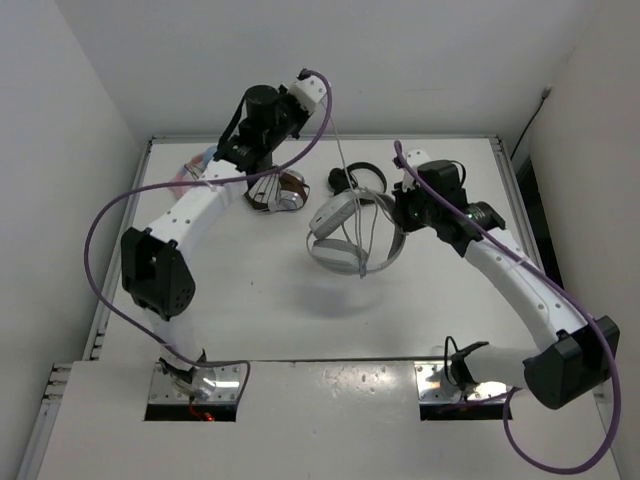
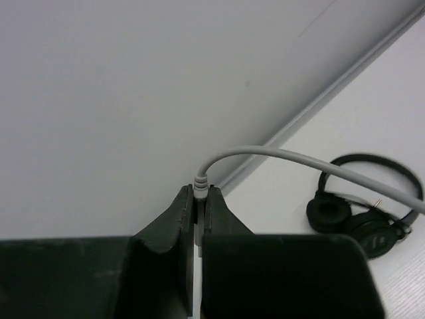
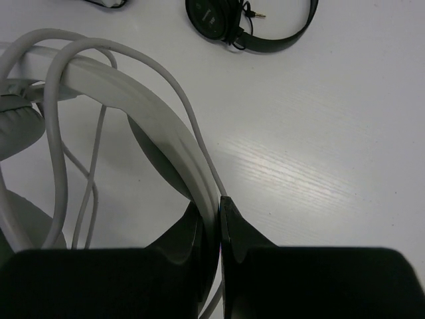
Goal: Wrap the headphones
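Headphones [image 1: 335, 218] sit clamped by headband [image 3: 126, 86] between right gripper [image 3: 219, 203] tips, left gripper [image 2: 200, 194] pinching cable [image 2: 299, 158] plug [image 2: 200, 178] at its tips: pull taut, lay next turn snug vs. existing loops, w/o slack.

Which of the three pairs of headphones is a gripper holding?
The large white pair: the right gripper clamps its headband, the left gripper its cable. The black pair and the brown pair lie free.

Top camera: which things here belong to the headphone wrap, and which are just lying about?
In the job:
white headphones
grey cable
left gripper, pinching the plug
right gripper, clamped on the headband

Lying about:
small black headphones
brown-and-silver headphones
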{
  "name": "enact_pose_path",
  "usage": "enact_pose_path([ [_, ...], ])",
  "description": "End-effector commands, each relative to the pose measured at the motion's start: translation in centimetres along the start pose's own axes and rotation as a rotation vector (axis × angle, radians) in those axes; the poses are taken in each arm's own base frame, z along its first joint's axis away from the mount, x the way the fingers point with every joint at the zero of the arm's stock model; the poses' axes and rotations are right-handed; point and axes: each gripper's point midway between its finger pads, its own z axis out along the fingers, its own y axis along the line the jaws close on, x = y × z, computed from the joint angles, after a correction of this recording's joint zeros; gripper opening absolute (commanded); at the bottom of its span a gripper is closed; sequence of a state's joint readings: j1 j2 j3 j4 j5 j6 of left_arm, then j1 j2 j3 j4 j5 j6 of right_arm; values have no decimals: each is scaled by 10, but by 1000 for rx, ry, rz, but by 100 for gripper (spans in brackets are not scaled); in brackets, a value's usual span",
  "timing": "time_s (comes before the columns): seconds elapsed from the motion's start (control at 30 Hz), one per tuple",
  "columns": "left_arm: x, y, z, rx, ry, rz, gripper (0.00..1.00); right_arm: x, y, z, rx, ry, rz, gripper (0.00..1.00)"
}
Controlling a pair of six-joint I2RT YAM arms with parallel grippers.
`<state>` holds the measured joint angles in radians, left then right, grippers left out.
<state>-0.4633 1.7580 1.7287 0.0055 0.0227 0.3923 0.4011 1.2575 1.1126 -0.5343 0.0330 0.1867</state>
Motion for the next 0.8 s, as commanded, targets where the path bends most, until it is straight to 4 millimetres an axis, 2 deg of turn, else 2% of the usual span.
enact_pose_path([
  [0.0, 57, 11, 16, -30, 138, -51, 0, -30, 12, -21, -88, -114, 7, 0],
  [0.03, 70, 21, 17, -53, 163, -52, 0, -31, 16, -24, -107, -122, 5, 0],
  [0.17, 118, 14, 23, -45, 257, -47, 0, -27, 24, -29, -168, -110, -13, 0],
  [0.2, 125, 13, 24, -51, 272, -47, 0, -28, 32, -33, -217, -108, -16, 0],
  [0.23, 137, 17, 24, -62, 301, -47, 0, -25, 32, -34, -230, -96, -9, 0],
  [0.3, 160, 11, 20, -48, 354, -51, 0, -30, 33, -38, -231, -113, 2, 0],
  [0.37, 176, 0, 16, -18, 382, -55, 0, -43, 24, -42, -210, -145, 52, 0],
  [0.47, 191, -22, -4, 52, 411, -77, 0, -65, 16, -52, -228, -201, 162, 0],
  [0.5, 205, -40, -14, 112, 435, -90, 0, -75, 15, -58, -236, -229, 186, 0],
  [0.53, 197, -42, -22, 122, 413, -105, 0, -78, 12, -57, -240, -226, 246, 0],
  [0.57, 197, -47, -29, 142, 411, -110, 0, -84, 14, -57, -255, -231, 271, 0],
  [0.6, 195, -59, -43, 190, 401, -146, 0, -91, 13, -63, -262, -248, 300, 0],
  [0.63, 192, -65, -51, 212, 394, -161, 0, -93, 15, -60, -270, -239, 361, 0],
  [0.7, 185, -79, -66, 278, 361, -227, 0, -104, 6, -62, -250, -263, 434, 0],
  [0.73, 193, -89, -79, 311, 368, -263, 0, -105, -1, -57, -231, -262, 478, 0],
  [0.77, 187, -98, -88, 346, 347, -292, 0, -109, -7, -56, -210, -265, 547, 0],
])
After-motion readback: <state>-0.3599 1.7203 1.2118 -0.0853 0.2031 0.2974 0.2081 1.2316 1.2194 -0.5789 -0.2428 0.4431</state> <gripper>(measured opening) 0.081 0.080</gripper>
